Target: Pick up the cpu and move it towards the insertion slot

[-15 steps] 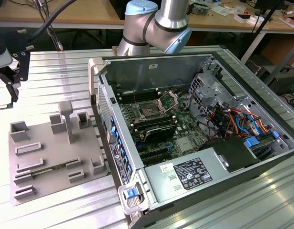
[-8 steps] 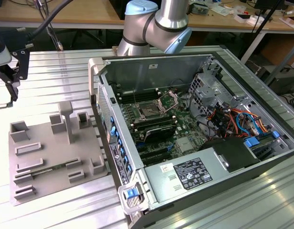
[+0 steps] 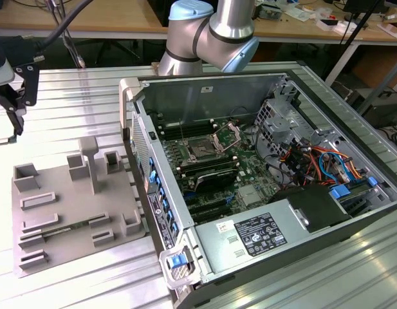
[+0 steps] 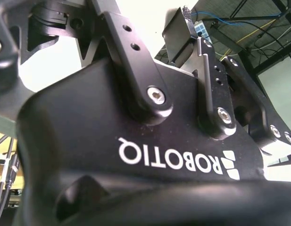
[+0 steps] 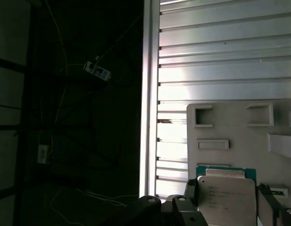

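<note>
The cpu, a flat square chip with a silvery top and green edge, sits between my gripper's two dark fingers in the first wrist view, well above the grey tray. The gripper is shut on it. In the exterior view my gripper hangs at the far left, above the table and left of the tray. The insertion slot, a dark square socket with its steel bracket raised, lies on the motherboard inside the open computer case, far to the exterior view's right of the gripper.
The open computer case has tall side walls, coloured cables, a drive cage and a power supply. The tray carries several raised blocks, one a tall post. The ribbed metal table ends at an edge. My gripper's black body looms close.
</note>
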`<state>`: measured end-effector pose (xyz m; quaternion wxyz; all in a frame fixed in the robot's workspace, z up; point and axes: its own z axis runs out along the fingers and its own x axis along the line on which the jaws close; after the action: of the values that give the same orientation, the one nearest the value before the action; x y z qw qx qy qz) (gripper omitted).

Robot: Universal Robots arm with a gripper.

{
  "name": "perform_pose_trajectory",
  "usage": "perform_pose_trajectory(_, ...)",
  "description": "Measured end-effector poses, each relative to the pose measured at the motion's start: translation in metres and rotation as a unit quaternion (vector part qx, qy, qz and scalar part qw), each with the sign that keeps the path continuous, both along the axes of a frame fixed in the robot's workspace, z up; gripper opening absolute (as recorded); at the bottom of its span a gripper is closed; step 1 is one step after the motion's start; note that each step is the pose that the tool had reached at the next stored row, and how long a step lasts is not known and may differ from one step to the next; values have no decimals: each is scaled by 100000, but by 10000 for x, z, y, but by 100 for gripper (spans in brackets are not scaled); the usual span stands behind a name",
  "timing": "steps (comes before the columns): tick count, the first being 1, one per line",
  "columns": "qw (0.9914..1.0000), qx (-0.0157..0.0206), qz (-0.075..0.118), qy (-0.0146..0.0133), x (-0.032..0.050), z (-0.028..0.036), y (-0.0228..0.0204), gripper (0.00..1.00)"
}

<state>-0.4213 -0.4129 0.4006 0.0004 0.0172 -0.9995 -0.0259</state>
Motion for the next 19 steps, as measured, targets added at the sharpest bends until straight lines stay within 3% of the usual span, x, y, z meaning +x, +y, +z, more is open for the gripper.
perform_pose_trajectory(19, 100000, -3, -1, 1, 0, 81, 0, 55)
